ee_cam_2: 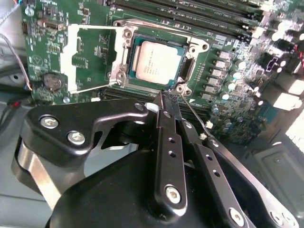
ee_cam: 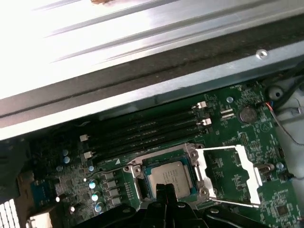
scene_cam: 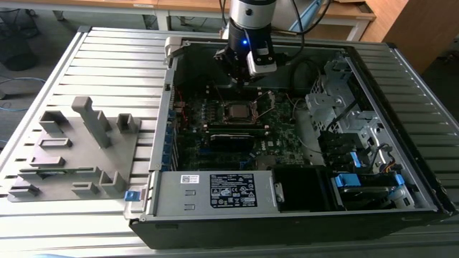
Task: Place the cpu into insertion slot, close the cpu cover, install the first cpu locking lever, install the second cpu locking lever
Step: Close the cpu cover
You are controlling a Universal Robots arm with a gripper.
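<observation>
The cpu (ee_cam_2: 154,61) lies flat in the insertion slot (ee_cam_2: 194,53), its silver top facing up. It also shows in the first wrist view as the cpu (ee_cam: 172,175) and from outside as the cpu (scene_cam: 237,111). The cpu cover (ee_cam_2: 71,57) is swung open and lies back on the green board beside the slot, seen too as the cover (ee_cam: 251,176). My gripper (ee_cam_2: 167,100) hangs just over the slot's edge with its black fingers (ee_cam: 164,194) pressed together and nothing between them. A thin wire locking lever (ee_cam_2: 192,114) sticks up from the slot's corner, right beside the fingers.
The open computer case (scene_cam: 169,51) has tall metal walls around the motherboard. Long black memory slots (ee_cam: 147,130) run along one side of the socket. Drive bays and cables (scene_cam: 337,118) fill the exterior view's right. A grey fixture block (scene_cam: 79,145) stands on the slatted table at the left.
</observation>
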